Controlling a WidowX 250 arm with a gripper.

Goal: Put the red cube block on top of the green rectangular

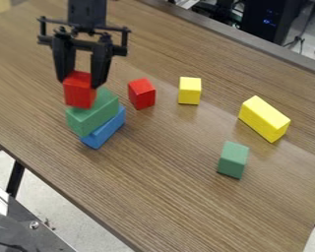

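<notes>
Faintly glossy wood grain is being displayed by the tabletop [153,197], smooth faces by the blocks [96,111], a matt finish by the gripper [80,82].

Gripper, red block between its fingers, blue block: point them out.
Gripper [80,83]: camera view, midway between fingertips.
Red block [78,97]: camera view, front face.
Blue block [108,131]: camera view, long side.

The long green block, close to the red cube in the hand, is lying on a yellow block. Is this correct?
Not quite: the camera view shows the long green block lying on a blue block, not a yellow one. It is indeed close to the red cube in the hand.
</notes>
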